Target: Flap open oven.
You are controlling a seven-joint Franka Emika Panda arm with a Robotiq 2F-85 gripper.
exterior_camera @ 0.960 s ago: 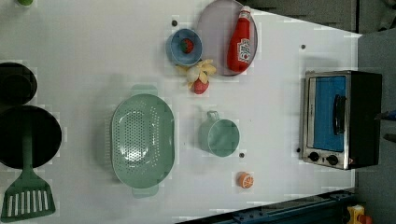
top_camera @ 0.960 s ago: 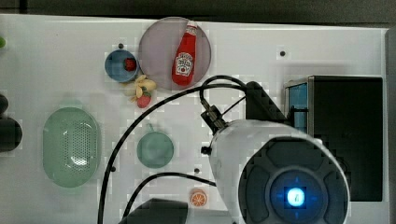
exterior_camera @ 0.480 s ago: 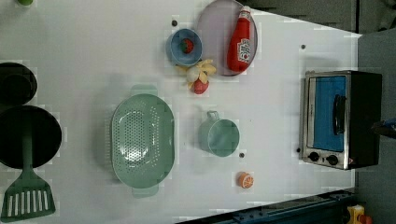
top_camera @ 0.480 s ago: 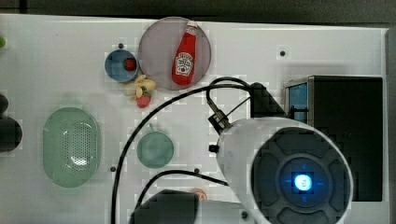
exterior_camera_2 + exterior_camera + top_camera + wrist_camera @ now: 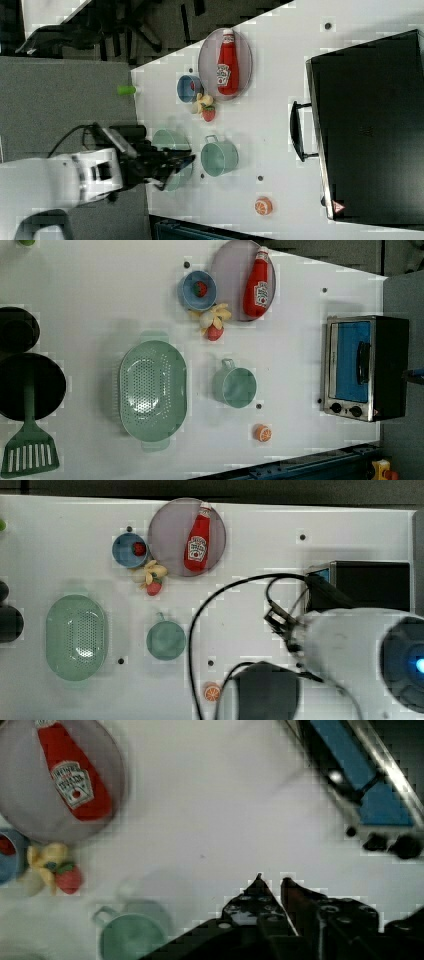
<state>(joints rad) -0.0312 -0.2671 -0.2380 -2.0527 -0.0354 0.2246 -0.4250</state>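
The oven (image 5: 365,367) stands at the left view's right, black with a silver front frame. Its bluish glass door (image 5: 350,360) is closed, with the bar handle (image 5: 361,362) across it and two dark knobs (image 5: 345,409) beside it. In the top view the white arm (image 5: 350,650) covers part of the oven (image 5: 372,585). The right view has the oven (image 5: 370,125) with its handle (image 5: 295,131) sticking out. My gripper (image 5: 271,882) is shut, with nothing between the fingertips. It hangs over bare table, apart from the oven (image 5: 367,785). The right view places the gripper (image 5: 186,159) near the green cup.
A ketchup bottle (image 5: 257,287) lies on a grey plate (image 5: 227,270). A blue bowl (image 5: 198,290), toy fruit (image 5: 212,322), a green cup (image 5: 235,386), a green colander (image 5: 152,390) and an orange slice (image 5: 262,432) sit mid-table. Black pans (image 5: 27,385) and a spatula (image 5: 30,457) are at the left view's left.
The arm has swung toward the top view's right and now covers more of the oven's front. The table objects have not moved.
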